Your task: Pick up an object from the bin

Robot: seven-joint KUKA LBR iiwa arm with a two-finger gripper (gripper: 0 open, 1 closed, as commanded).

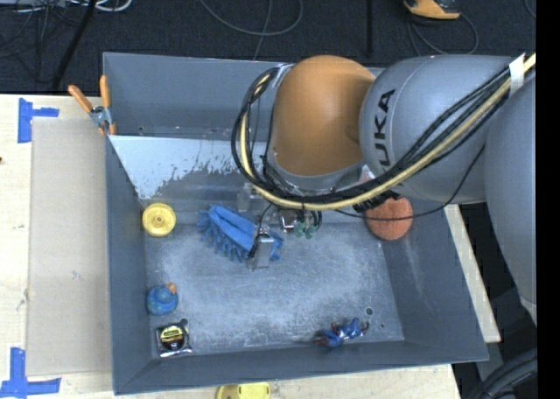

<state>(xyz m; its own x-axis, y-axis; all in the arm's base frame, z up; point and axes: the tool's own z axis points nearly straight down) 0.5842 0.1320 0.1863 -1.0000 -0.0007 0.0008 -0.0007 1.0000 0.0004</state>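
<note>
My gripper (261,251) reaches down below the orange cover to the right end of a blue bristly brush (229,230) that lies near the middle of the bin. One metal fingertip touches or stands just beside the brush's right end. Whether the brush sits between the fingers cannot be made out. An orange ball (390,217) rests to the right, against the bin's right wall, partly hidden by the arm.
A yellow round disc (158,220) lies at the left. A small blue duck-like toy (162,299) and a yellow-black tape measure (173,337) sit in the front left corner. A small blue clip-like piece (341,332) lies at the front right.
</note>
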